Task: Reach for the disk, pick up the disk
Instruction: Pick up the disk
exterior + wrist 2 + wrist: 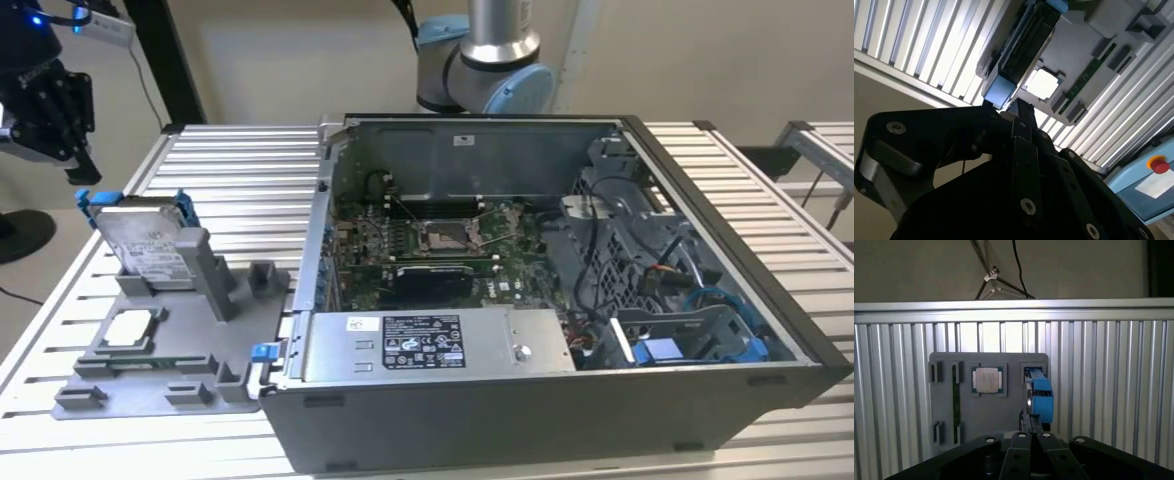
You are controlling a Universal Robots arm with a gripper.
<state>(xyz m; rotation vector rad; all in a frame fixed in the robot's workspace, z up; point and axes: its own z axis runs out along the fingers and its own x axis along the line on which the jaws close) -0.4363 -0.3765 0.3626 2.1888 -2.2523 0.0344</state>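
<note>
Gripper (pixel 80 168) high at the exterior view's left, jaws pressed together, empty, above and clear of the disk (pixel 144 245). Disk stands on edge in grey fixture (pixel 187 345) on slatted desk (pixel 240 170), CPU chip (pixel 127 328) near it. Open PC case (pixel 534 415) to the right.

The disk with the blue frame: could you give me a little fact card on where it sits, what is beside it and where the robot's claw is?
Disk: stands on edge, leaning back, in a slot of the grey holder plate
Holder plate: lies on the slatted metal table, at the exterior view's left of the open computer case
Neighbour: small whitish square chip, flat in its own pocket
Gripper: in the air, close above the disk's blue corner
Picked up: not yet
</note>
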